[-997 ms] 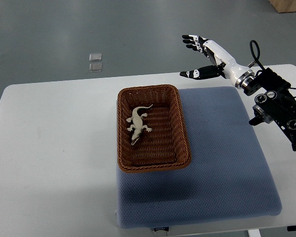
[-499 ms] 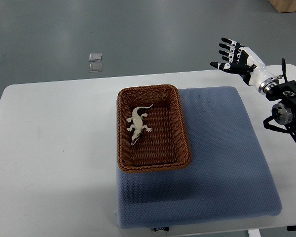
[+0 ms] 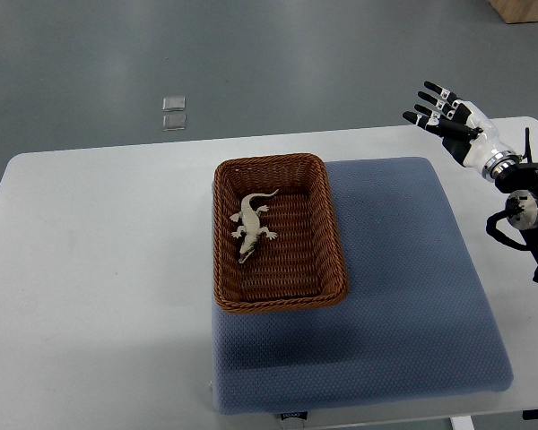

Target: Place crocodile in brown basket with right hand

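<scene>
The small pale plastic crocodile (image 3: 252, 225) lies flat on the floor of the brown woven wicker basket (image 3: 225, 260), in its far half, head toward the near end, so I judge the placement complete. The basket rests on the left part of the blue padded mat (image 3: 412, 305), which cushions the white table (image 3: 90, 296). My right hand (image 3: 450, 120) hovers over the table's far right corner, well apart from the basket, fingers spread and empty, leaving the basket unobstructed.
</scene>
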{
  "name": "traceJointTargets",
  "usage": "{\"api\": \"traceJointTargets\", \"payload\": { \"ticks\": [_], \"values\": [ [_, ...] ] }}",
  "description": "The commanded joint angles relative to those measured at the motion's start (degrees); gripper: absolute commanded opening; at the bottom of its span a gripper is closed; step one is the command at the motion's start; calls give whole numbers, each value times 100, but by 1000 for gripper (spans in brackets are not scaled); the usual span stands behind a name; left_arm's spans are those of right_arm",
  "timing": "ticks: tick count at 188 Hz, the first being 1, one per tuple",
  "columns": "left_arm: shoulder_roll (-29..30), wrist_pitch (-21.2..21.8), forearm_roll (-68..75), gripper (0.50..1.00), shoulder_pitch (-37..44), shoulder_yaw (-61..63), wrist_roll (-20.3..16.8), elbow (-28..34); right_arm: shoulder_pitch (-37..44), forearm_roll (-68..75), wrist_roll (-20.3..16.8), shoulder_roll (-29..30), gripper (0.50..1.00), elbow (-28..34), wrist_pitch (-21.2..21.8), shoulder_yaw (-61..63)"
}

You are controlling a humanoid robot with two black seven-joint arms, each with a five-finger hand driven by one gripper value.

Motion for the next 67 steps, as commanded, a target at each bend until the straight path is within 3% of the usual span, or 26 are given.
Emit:
{"api": "traceJointTargets", "payload": {
  "ticks": [1,67],
  "values": [
    [0,-1,0,1000,0,0,0,0,-7,23,-1,-6,930,-104,-57,44],
    [0,-1,0,1000,0,0,0,0,-42,23,43,38,930,-175,-48,35]
  ]
}}
